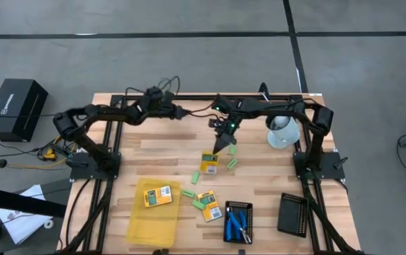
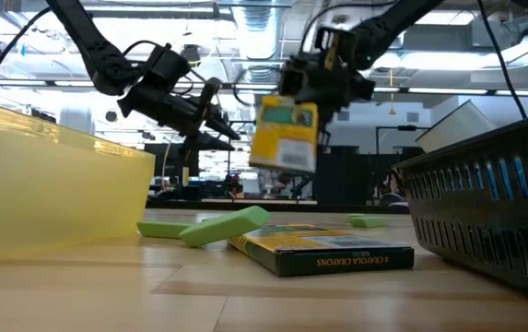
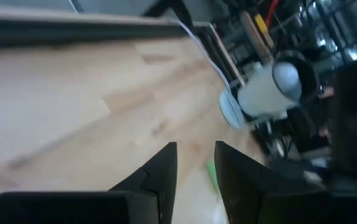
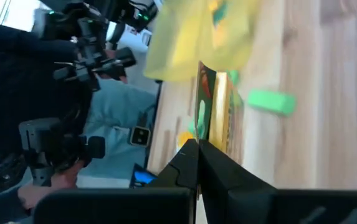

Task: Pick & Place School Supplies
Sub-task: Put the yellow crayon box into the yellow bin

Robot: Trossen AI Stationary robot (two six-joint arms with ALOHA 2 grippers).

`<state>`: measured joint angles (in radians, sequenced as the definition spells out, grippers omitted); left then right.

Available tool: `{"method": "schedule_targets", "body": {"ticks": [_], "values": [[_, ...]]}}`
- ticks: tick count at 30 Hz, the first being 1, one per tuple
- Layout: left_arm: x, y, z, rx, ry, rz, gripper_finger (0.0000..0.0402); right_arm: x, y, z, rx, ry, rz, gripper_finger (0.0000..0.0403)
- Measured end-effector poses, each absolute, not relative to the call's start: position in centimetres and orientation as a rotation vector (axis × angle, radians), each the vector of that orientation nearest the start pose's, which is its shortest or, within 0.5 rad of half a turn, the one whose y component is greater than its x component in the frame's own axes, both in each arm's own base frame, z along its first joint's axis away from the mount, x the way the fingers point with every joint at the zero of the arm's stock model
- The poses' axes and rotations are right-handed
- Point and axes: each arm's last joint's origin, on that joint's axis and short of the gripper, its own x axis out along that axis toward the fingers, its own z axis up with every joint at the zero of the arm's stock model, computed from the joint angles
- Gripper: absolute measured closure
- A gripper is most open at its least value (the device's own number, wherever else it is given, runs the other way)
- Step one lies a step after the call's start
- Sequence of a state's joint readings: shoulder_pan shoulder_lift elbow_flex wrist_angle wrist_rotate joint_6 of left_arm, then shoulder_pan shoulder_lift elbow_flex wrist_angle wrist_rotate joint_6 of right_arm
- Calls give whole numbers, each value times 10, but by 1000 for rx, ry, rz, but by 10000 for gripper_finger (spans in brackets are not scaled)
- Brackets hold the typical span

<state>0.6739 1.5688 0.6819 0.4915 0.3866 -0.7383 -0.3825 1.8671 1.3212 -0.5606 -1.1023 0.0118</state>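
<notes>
Right gripper pinches a crayon pack by its edge, lifted clear for carrying toward the yellow tray; left gripper, fingers slightly parted, is moving.

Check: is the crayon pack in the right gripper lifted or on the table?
Lifted: the crayon pack hangs from the right gripper, clear of the table.

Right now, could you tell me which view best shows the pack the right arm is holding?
The low view: the held pack hangs clear of the table in the right end effector, its face showing. The high view shows it small from above. The right wrist view shows it edge-on. The left wrist view misses it.
</notes>
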Motion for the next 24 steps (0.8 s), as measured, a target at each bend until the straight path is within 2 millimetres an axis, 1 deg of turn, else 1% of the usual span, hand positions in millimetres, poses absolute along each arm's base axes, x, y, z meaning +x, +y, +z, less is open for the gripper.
{"method": "schedule_targets", "body": {"ticks": [3,6,10,13,16,19,24], "values": [[239,195,180,-936,206,416,300,369,-112,224,755,794,651,403],[234,200,180,-935,205,400,300,382,-107,241,746,739,661,403],[231,203,180,-905,212,379,300,398,-99,262,738,649,652,403],[231,202,180,-904,221,340,300,406,-93,271,750,593,637,403],[232,200,181,-899,237,276,300,417,-85,267,785,584,628,403],[232,198,181,-906,249,221,300,430,-72,253,818,592,631,403],[231,199,182,-897,248,212,300,456,-50,239,863,574,689,403]]}}
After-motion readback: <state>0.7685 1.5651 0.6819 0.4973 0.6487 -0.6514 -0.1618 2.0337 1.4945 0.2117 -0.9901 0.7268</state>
